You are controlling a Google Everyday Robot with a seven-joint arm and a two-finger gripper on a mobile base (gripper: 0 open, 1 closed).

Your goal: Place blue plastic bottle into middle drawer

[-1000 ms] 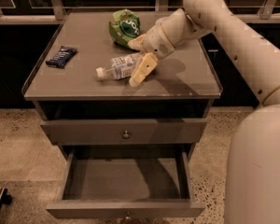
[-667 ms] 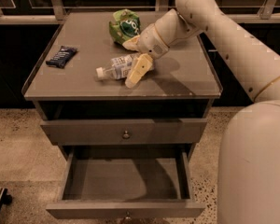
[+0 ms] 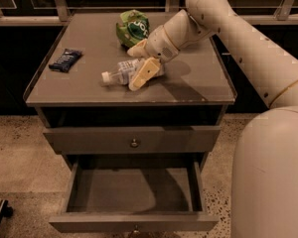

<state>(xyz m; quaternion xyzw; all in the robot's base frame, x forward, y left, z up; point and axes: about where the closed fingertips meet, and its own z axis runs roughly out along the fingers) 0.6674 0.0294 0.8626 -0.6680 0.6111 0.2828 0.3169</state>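
The blue plastic bottle (image 3: 120,72) lies on its side on the cabinet top, white cap pointing left. My gripper (image 3: 134,67) is down at the bottle's middle. One cream finger (image 3: 142,74) is in front of the bottle and the other finger (image 3: 137,48) behind it. The fingers are apart and straddle the bottle's middle, which they partly hide. The middle drawer (image 3: 134,221) is pulled open below, and its inside shows bare.
A green snack bag (image 3: 131,28) lies just behind the gripper. A dark packet (image 3: 65,59) lies at the cabinet top's left. The upper drawer (image 3: 89,139) with a round knob is closed. My arm (image 3: 248,48) reaches in from the right.
My gripper has moved left along the cabinet top and now straddles the bottle's middle. The bottle, bag and drawers have not moved.
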